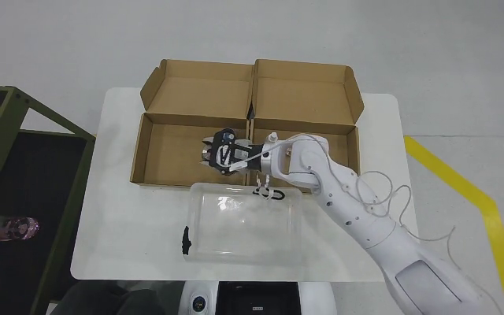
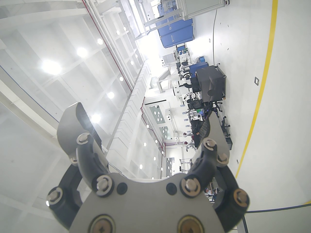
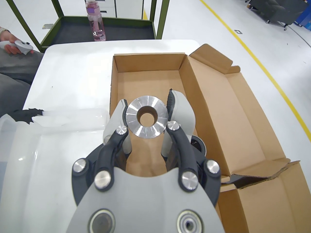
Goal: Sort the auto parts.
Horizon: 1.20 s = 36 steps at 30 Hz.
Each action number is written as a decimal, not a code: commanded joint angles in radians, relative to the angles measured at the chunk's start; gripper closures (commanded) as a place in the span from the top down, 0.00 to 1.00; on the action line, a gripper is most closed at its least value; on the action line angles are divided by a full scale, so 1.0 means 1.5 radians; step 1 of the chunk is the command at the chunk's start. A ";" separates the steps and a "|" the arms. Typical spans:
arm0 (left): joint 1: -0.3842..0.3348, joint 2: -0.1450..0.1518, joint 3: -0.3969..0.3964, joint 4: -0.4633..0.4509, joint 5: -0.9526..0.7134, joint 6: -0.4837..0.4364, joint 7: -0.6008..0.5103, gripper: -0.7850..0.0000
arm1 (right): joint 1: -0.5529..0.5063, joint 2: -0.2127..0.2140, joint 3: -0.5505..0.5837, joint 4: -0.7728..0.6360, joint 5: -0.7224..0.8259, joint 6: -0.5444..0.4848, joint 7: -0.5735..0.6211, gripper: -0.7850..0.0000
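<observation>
My right gripper (image 3: 147, 99) is shut on a silver metal disc (image 3: 147, 120) with a round centre hole, holding it by its rim. It hangs over the near part of the left cardboard box (image 3: 148, 78), whose floor is mostly bare. In the top view the same gripper (image 1: 211, 151) sits above the right half of that left box (image 1: 161, 153). Below the gripper's right finger a dark ring-shaped part (image 3: 198, 145) peeks out. My left gripper (image 2: 144, 111) points out across the room, open, with nothing between its fingers.
A second open cardboard box (image 1: 342, 146) adjoins the first on its right. A clear plastic bin (image 1: 244, 224) stands at the table's front, with a small black piece (image 1: 186, 241) at its left edge. A green cart (image 3: 107, 29) with a pink bottle (image 3: 96, 21) stands left of the table.
</observation>
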 commanded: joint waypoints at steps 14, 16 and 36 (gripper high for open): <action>0.000 0.000 0.000 0.000 0.000 0.000 0.000 1.00 | 0.040 -0.030 -0.056 0.085 -0.014 0.026 0.072 0.00; 0.000 0.000 0.000 0.000 0.000 0.000 0.000 1.00 | 0.045 -0.034 -0.063 0.095 -0.016 0.028 0.081 0.00; 0.000 0.000 0.000 0.000 0.000 0.000 0.000 1.00 | 0.072 -0.066 -0.099 0.178 -0.038 0.028 0.124 0.23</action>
